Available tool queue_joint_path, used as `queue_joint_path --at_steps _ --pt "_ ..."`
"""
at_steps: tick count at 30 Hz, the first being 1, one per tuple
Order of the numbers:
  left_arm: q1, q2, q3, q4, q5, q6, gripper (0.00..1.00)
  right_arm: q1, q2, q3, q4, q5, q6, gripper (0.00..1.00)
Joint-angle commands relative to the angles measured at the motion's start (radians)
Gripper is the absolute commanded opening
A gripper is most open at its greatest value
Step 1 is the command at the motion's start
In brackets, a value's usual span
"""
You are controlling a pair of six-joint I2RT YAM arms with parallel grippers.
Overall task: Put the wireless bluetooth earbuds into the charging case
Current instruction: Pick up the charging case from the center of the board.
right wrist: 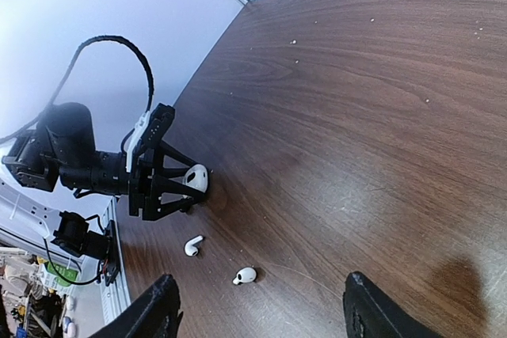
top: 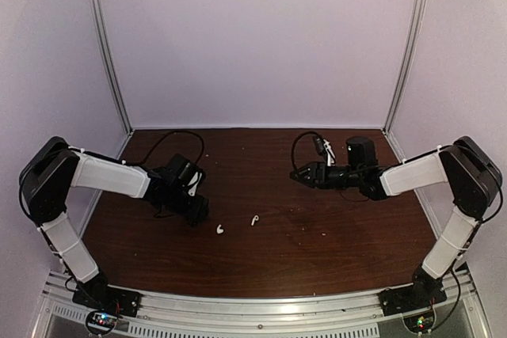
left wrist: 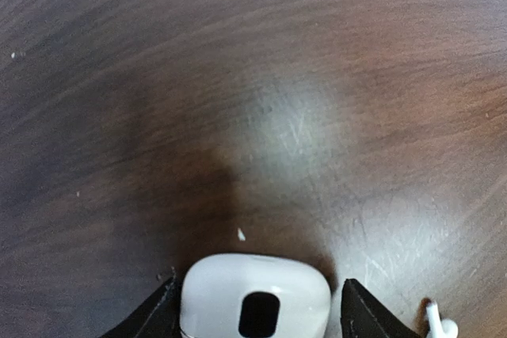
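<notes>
1. A dark brown wooden table (top: 317,263) lies inside a booth with plain white walls; two black and white robot arms reach over it from the near edge
2. The left gripper (top: 196,211) is down at the table surface, left of centre
3. A small, rounded, white plastic charging case (left wrist: 255,294) rests on the wood between this gripper's black fingers (left wrist: 154,320), with a rounded black patch on its near face
4. The fingers stand one on each side of the case, very close to it; whether they press on it cannot be told
5. Two tiny white plastic earbuds lie loose on the table, outside the case and apart from each other
6. The first earbud (top: 220,229) is just beside the left gripper, on its right; the second earbud (top: 254,219) lies further right, near the table's middle
7. The right gripper (top: 297,173) hovers right of centre, pointing towards the left arm
8. Its fingers (right wrist: 154,314) are spread wide with nothing between them
9. A few pale specks (top: 322,234) dot the wood
</notes>
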Motion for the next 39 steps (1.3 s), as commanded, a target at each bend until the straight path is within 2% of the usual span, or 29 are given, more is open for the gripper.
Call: queue_joint_path --at_steps 1,8,9,13,18,22,29,39 --pt "-0.030 0.059 0.058 -0.025 -0.085 0.031 0.67 -0.027 -0.025 -0.013 -0.009 -0.018 -0.023 0.72" --pt "-0.050 0.072 0.099 -0.078 -0.119 0.063 0.56 -0.036 -0.029 -0.015 -0.022 -0.023 -0.034 0.72" --pt "-0.052 0.071 0.104 -0.090 -0.122 0.066 0.57 -0.036 -0.028 -0.016 -0.024 -0.027 -0.036 0.72" --pt "-0.052 0.056 0.105 -0.139 -0.099 0.089 0.77 -0.037 -0.032 -0.019 -0.030 -0.034 -0.041 0.73" --pt "-0.051 0.019 0.079 -0.158 -0.040 0.098 0.78 -0.037 -0.031 -0.019 -0.031 -0.043 -0.044 0.73" --pt "-0.051 0.019 0.078 -0.169 -0.038 0.104 0.74 -0.037 -0.026 -0.018 -0.020 -0.053 -0.039 0.73" --pt "-0.051 0.005 0.088 -0.176 -0.028 0.126 0.61 -0.037 -0.024 -0.028 -0.004 -0.075 -0.026 0.73" --pt "-0.052 -0.006 0.159 -0.163 -0.057 0.196 0.49 -0.034 -0.002 -0.054 0.078 -0.108 0.038 0.73"
